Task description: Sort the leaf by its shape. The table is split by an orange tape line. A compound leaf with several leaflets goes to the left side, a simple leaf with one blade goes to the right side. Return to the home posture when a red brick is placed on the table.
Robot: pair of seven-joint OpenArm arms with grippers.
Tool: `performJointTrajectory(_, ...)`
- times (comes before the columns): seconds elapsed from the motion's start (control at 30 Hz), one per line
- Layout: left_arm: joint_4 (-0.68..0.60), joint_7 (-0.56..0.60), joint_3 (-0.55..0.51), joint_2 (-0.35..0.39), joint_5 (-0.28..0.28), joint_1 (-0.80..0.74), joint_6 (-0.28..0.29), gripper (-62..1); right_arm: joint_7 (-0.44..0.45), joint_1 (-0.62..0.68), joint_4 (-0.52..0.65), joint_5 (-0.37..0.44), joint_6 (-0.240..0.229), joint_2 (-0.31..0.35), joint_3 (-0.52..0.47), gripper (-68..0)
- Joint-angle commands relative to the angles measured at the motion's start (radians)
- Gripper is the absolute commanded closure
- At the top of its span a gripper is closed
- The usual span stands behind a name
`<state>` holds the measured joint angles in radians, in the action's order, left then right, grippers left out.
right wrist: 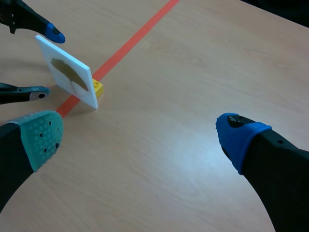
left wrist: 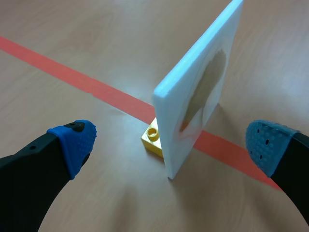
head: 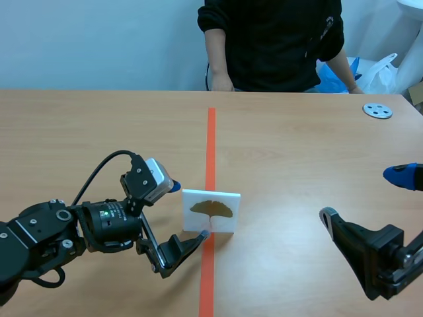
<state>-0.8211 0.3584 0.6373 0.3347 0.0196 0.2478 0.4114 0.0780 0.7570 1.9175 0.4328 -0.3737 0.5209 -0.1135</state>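
So: white square card with brown fan-shaped leaf point(head: 210, 210) stands upright on small yellow brick point(left wrist: 153, 137), right on orange tape line point(head: 211, 142). Card edge-on to left jaws, apart, one finger either side. We reckon left's nearer. Right jaws apart too, well off line.

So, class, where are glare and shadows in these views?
Right wrist view: pale glare on the light wooden table between the right hand's fingers. Left wrist view: soft shadows at the foot of the upright white square card. Scene view: evenly lit.
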Motion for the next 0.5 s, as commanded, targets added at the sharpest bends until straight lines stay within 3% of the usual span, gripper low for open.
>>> performJointTrajectory(0.0, -0.005, 0.027, 0.01, -0.01, -0.003, 0.012, -0.005, -62.3, 0.015, -0.009, 0.01, 0.004, 0.004, 0.0, -0.009, -67.9)
performJointTrajectory(0.27, 0.022, 0.058, 0.042, -0.039, -0.003, 0.024, -0.005, -62.0, 0.015, -0.01, 0.01, 0.004, 0.004, 0.0, -0.009, -67.9)
performJointTrajectory(0.47, 0.022, 0.065, 0.042, -0.04, -0.003, 0.024, -0.005, -46.3, 0.015, -0.01, 0.01, 0.004, 0.004, 0.0, -0.009, -67.9)
